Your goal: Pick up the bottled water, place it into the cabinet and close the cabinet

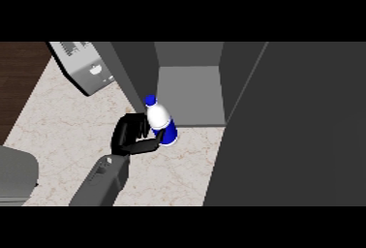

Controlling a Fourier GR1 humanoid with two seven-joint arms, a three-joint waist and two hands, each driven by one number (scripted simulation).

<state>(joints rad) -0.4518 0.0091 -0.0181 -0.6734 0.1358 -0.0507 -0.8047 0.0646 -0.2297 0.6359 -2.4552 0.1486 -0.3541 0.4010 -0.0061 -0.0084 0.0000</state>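
Note:
The bottled water, white with a blue cap and blue base, stands tilted slightly at the front left corner of the open cabinet. My left hand is shut on it from the left: fingers curl behind the bottle and the thumb reaches across its lower front. Its grey forearm comes up from the lower edge. The cabinet's grey inside shelf shows with nothing on it. My right hand does not show.
The cabinet's dark door stands open and fills the right side. A grey appliance sits at the back left on the marble counter. A grey rounded shape lies at the lower left edge.

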